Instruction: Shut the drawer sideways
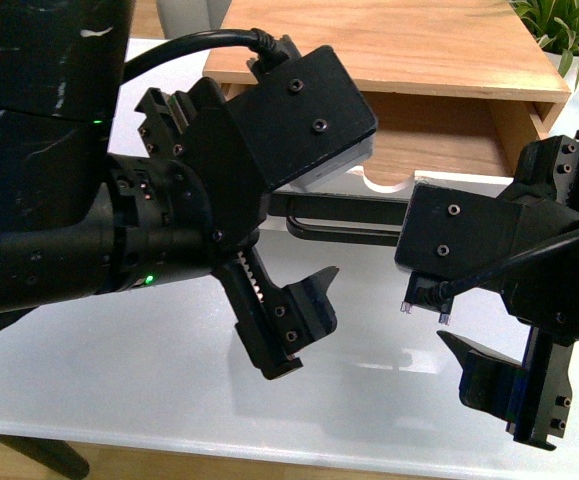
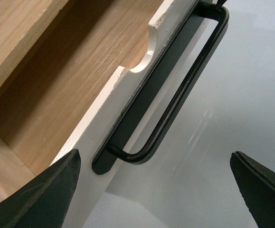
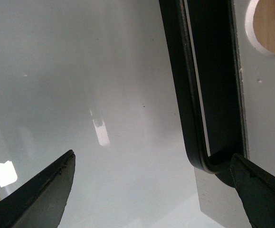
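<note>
At the far left of the front view the bulky black left arm (image 1: 59, 200) fills the picture, with a small green light (image 1: 149, 278) glowing on it. The left hand (image 2: 154, 160) is spread wide and holds nothing. In its wrist view the two dark fingertips (image 2: 56, 185) stand on either side of one rounded end of the handle (image 2: 175, 95), one of them against the white front panel, though I cannot tell if it touches.

Below and ahead lies the surface (image 1: 169, 380), white and glossy, showing soft reflections of the arms. Beneath its near edge shows a strip of wood-coloured floor (image 1: 269, 466) and a dark leg (image 1: 39, 455).

In the middle, at the back of the surface, stands a light wooden case (image 1: 389, 45). The drawer (image 1: 469, 184) is pulled out of it towards the robot, its wooden inside open to view. Its white front has a half-round notch in the top edge, and the long black bar handle runs across it.

To the right, the right hand (image 3: 152, 156) is also released, fingers far apart and empty. In its wrist view they stand to either side of the handle's other end.

Green leaves of a plant (image 1: 569, 25) show in the top right corner.
</note>
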Robot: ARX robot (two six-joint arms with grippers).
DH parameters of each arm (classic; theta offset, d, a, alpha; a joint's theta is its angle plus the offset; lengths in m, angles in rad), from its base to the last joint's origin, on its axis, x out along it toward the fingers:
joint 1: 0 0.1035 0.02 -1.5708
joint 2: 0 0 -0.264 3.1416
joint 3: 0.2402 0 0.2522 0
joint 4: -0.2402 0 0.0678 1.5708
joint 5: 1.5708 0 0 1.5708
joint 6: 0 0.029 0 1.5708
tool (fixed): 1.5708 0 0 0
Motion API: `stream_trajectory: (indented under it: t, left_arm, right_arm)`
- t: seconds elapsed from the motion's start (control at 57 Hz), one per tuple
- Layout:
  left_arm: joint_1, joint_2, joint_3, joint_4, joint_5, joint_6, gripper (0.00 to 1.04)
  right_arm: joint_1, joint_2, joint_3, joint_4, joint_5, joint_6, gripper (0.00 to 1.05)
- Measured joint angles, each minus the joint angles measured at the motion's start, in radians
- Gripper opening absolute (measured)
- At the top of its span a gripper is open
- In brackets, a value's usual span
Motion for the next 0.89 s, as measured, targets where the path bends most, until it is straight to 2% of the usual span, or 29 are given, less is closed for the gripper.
stream_trajectory:
  t: [0.895]
  left_arm:
    - [-0.038,0.137,0.132,-0.069,0.041,0.044,0.96]
  right_arm:
    - [0.002,0.117,0.088,0.020,-0.035,-0.049,0.96]
